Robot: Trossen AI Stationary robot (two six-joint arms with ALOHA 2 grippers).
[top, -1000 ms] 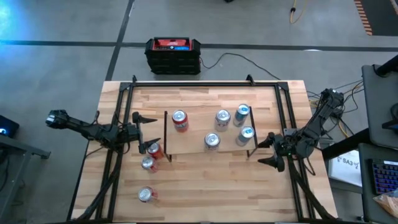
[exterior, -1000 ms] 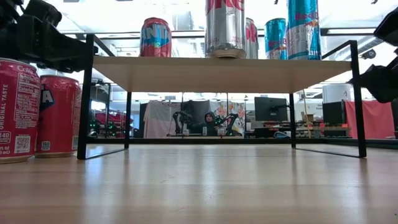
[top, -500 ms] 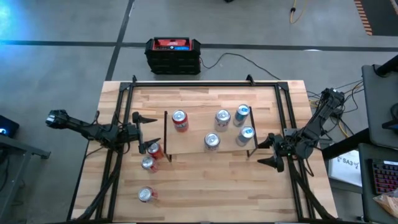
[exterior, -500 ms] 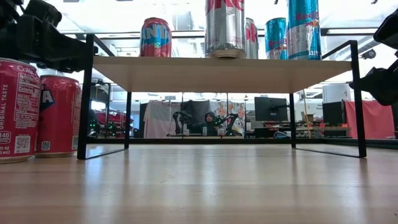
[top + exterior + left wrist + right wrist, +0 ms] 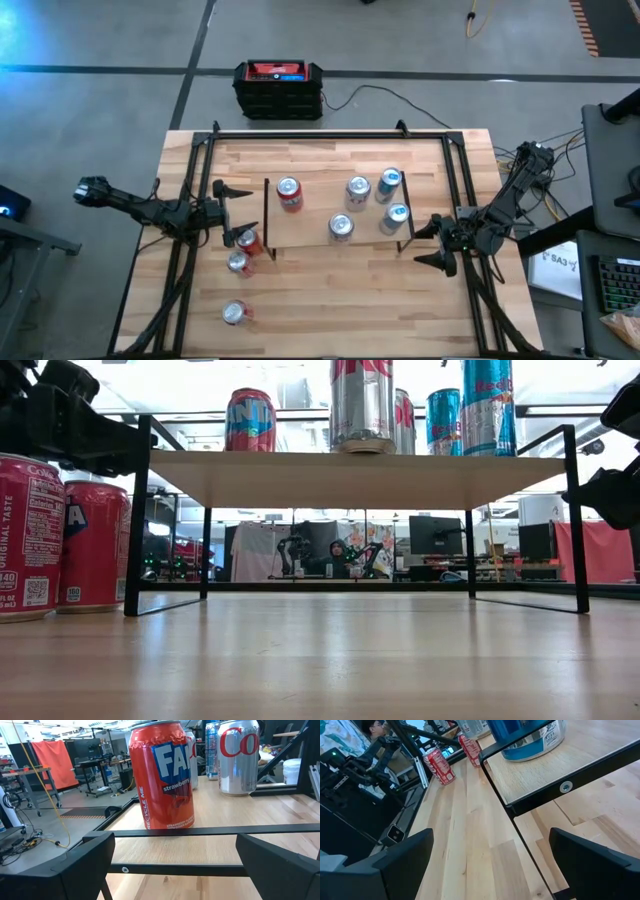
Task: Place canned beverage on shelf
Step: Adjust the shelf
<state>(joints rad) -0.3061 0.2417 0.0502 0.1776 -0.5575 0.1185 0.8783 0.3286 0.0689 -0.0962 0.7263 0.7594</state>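
Shelf point(image 5: 335, 215) stands mid-worktop point(image 5: 330, 300), five cans on it: red strawberry can point(image 5: 289, 193) at its left end, two silver cans point(image 5: 358, 189) point(image 5: 341, 227) in the middle, two blue cans point(image 5: 390, 183) point(image 5: 396, 217) toward the right end. Three red cans still on the worktop, left of the shelf: one point(image 5: 247, 240) just beside the shelf's near-left leg, one point(image 5: 238, 262) right next to it, one point(image 5: 235, 313) well apart near the front edge. Left tool point(image 5: 225, 213) hovers at the shelf's left end, fingers spread wide, nothing between them; the shelf's black frame bar crosses in front of it, strawberry can straight ahead in the left wrist view. Right tool point(image 5: 434, 243) sits at the shelf's right end, fingers also spread, empty; shelf corner and a blue can lie ahead of it. Black-and-red box point(image 5: 279, 89) on the floor beyond the far edge, cable trailing right. Person seated far behind, seen under the shelf in the low view. Versus the earlier frames: no visible change, both arms and all cans in the same spots.
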